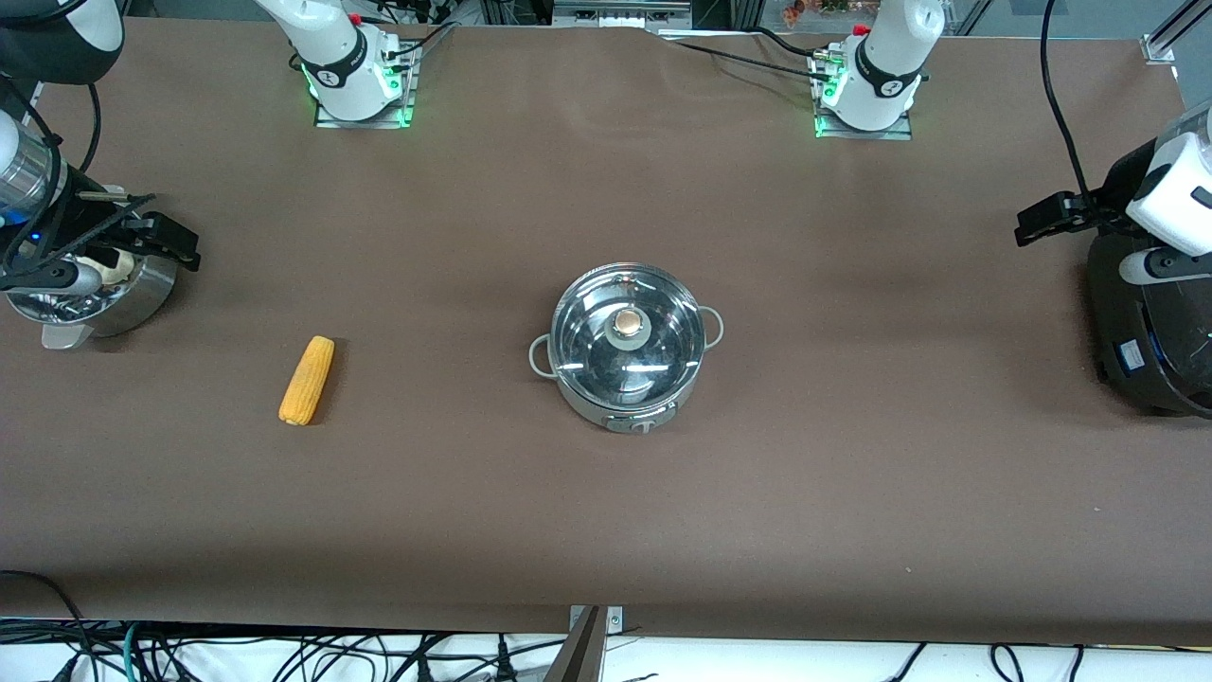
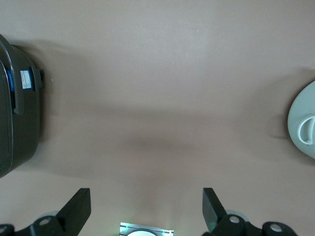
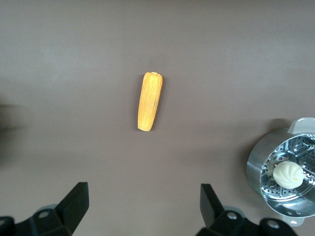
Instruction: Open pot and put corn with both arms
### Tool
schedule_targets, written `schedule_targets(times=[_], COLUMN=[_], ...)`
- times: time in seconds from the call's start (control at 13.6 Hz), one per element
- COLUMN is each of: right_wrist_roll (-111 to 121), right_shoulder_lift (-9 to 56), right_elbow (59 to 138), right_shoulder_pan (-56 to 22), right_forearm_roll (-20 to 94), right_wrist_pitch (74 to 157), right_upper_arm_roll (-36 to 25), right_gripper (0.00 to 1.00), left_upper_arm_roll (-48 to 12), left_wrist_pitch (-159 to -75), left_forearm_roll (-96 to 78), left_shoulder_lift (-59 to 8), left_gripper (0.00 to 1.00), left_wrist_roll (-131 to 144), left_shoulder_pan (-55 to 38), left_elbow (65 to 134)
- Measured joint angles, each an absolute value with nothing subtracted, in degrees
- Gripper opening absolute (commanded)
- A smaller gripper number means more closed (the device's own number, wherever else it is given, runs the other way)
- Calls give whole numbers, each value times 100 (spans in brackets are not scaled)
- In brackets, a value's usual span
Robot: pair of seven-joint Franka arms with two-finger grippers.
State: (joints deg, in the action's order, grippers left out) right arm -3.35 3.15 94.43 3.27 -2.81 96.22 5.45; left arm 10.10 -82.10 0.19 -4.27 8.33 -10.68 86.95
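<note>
We are looking down on a brown table (image 1: pixel 606 530) where a shiny round stainless-steel pot (image 1: pixel 627 349) is sitting near the middle, its glass lid (image 1: pixel 628 336) with a copper-coloured knob (image 1: pixel 627 324) still resting on it and its control knob facing the front camera. A tapered yellow-orange corn cob (image 1: pixel 307 380) is lying flat on the cloth, well apart from the pot, toward the right arm's end of the table and a little nearer to the front camera than the pot.

We are seeing the right gripper (image 3: pixel 142 209) hanging in the air with its two black fingers spread apart and nothing between them; it is hovering by the perforated steel steamer pan (image 3: pixel 288 179) that is holding a round white bun (image 3: pixel 289 175), and its wrist view is taking in the corn on bare cloth.

We are seeing the left gripper (image 2: pixel 146 210) likewise waiting with its fingers spread apart and empty, up over the left arm's end of the table beside the large black cooker (image 2: pixel 17 105). Both arms are holding well clear of the pot and the corn.
</note>
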Motion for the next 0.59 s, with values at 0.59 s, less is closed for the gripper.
schedule_targets(times=[0.59], right_wrist_roll=[-335], right_shoulder_lift=[316], right_elbow=[9443], right_shoulder_pan=[329], right_forearm_roll=[-281], right_wrist_pitch=[9621], right_upper_arm_roll=[545], right_gripper=[100], left_upper_arm_roll=[1045], left_wrist_pitch=[-8186], left_forearm_roll=[19], left_shoulder_lift=[-423], left_gripper=[100], left_wrist_roll=[834], left_shoulder_pan=[-959], left_elbow=[8529])
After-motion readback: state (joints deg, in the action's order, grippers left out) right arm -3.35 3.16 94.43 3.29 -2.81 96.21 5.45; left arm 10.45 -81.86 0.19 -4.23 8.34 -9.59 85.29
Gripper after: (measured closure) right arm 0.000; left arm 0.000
